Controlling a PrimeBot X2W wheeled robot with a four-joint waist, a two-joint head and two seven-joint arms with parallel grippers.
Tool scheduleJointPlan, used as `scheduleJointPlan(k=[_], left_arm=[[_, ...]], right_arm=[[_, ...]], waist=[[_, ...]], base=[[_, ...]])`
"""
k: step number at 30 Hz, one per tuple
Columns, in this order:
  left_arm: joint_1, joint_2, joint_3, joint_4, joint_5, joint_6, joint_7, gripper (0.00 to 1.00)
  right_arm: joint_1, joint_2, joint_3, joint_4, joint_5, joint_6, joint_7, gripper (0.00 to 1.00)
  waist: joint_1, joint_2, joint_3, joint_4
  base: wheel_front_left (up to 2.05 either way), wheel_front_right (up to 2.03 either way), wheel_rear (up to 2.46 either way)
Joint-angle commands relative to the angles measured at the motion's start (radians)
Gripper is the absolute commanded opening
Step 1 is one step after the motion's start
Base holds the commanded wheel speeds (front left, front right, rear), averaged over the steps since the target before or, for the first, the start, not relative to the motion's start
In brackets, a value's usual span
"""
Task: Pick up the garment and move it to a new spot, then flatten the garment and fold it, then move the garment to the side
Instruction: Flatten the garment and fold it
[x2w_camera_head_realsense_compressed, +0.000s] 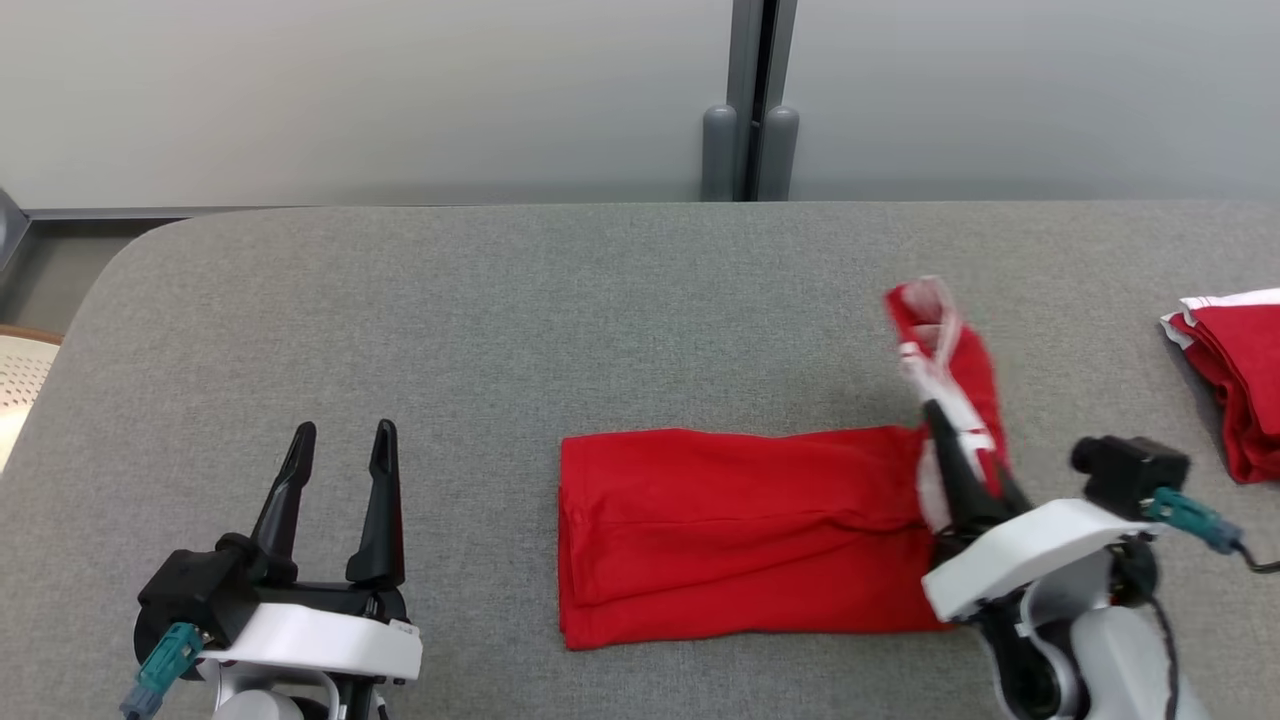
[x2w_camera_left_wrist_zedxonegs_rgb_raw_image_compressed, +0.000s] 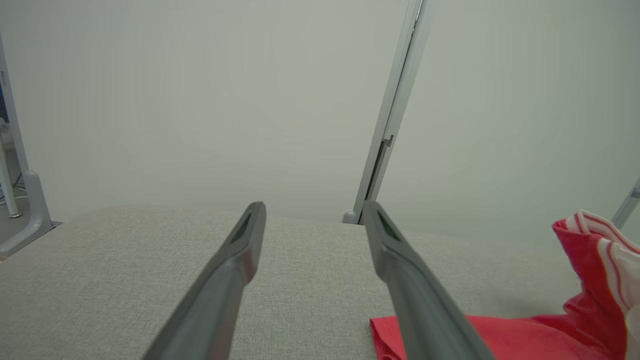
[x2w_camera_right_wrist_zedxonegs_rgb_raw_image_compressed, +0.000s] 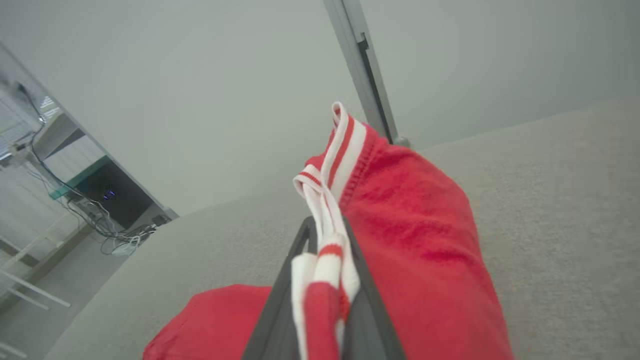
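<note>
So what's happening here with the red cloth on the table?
The robot is partway through folding a red garment on the grey table. The garment lies as a long folded strip, and the right hand is shut on its white-striped end, holding that end up off the table. The left hand is open and empty, off to the left of the garment. A second red garment lies at the table's far right.

Garment (x2w_camera_head_realsense_compressed: 740, 530): the raised striped end (x2w_camera_head_realsense_compressed: 925, 320) is smeared by blur in the head view. In the left wrist view it is cut by the bottom and right edges. The tips of the right gripper (x2w_camera_right_wrist_zedxonegs_rgb_raw_image_compressed: 325, 237) are covered by clamped trim. A second red garment (x2w_camera_head_realsense_compressed: 1235, 380) is cropped at the right edge. A perforated beige object (x2w_camera_head_realsense_compressed: 20, 385) is cropped at the left and cannot be identified. Cables (x2w_camera_right_wrist_zedxonegs_rgb_raw_image_compressed: 100, 222) are blurred.
</note>
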Motion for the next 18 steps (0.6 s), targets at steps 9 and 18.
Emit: scheduleJointPlan(k=[9, 18], left_arm=[[-0.003, 0.004, -0.018, 0.003, -0.012, 0.004, -0.001, 1.00], [-0.019, 0.003, -0.045, 0.017, -0.019, 0.003, -0.001, 1.00]], right_arm=[[0.044, 0.025, 0.237, -0.098, 0.190, 0.000, 0.039, 0.00], [-0.065, 0.025, 0.441, 0.108, 0.349, 0.000, -0.092, 0.00]], waist=[[0.0000, 0.0000, 0.002, 0.051], [0.0000, 0.0000, 0.026, 0.141]], base=[[0.00, 0.00, 0.00], [0.00, 0.00, 0.00]])
